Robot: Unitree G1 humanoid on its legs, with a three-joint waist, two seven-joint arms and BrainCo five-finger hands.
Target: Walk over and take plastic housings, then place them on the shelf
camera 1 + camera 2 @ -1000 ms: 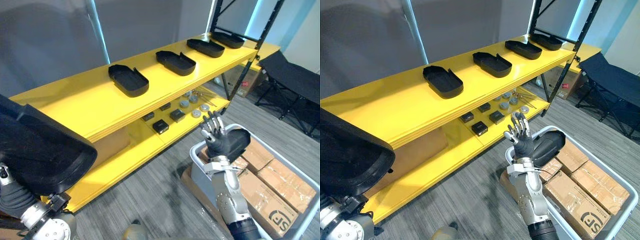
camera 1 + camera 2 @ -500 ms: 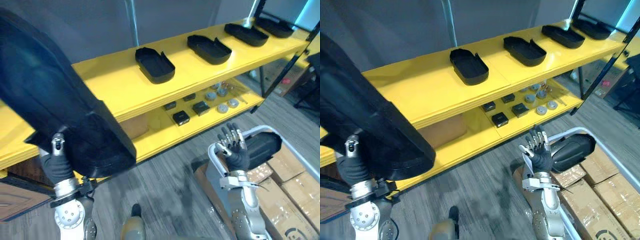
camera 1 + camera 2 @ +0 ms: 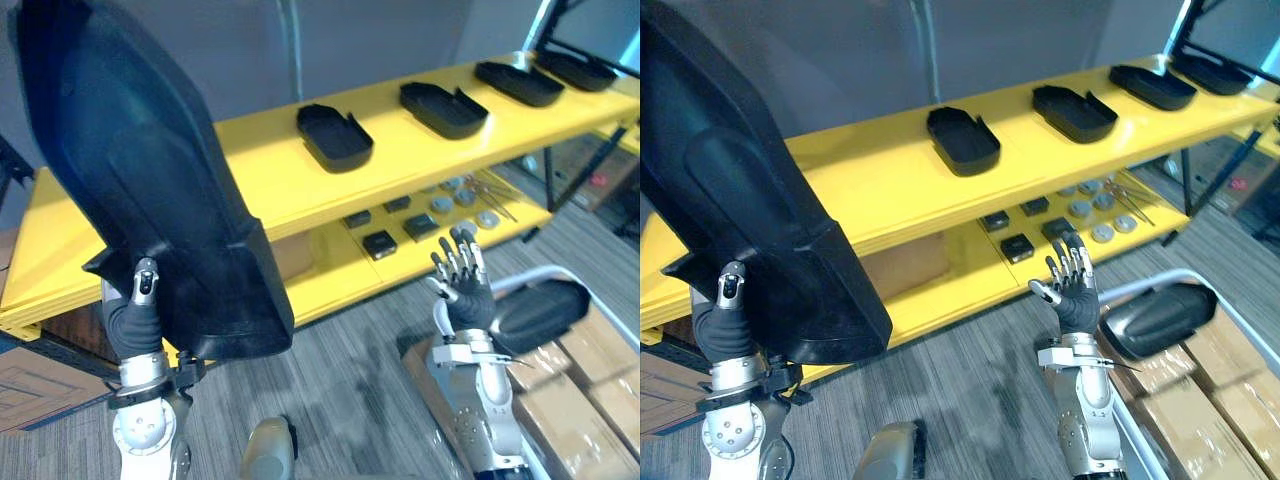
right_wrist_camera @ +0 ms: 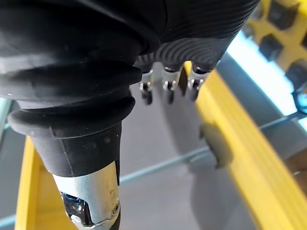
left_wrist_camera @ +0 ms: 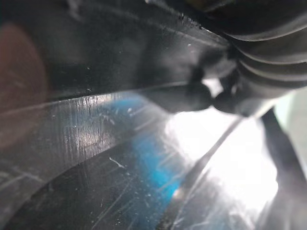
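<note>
The left hand clamps its fingers on a housing towering above them, while the right hand is spread empty, the shelf beyond.

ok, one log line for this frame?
left hand: gripping held housing, raised before shelf | right hand: open, empty | shelf top: four placed housings | bin: one spare housing

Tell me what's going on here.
The robot's left hand grips a large black plastic housing and holds it upright in front of the long yellow shelf. A row of four black plastic housings lies on the shelf's top board. The right hand is raised, open and empty, beside a light grey bin. The bin holds another black housing and brown cardboard boxes.
</note>
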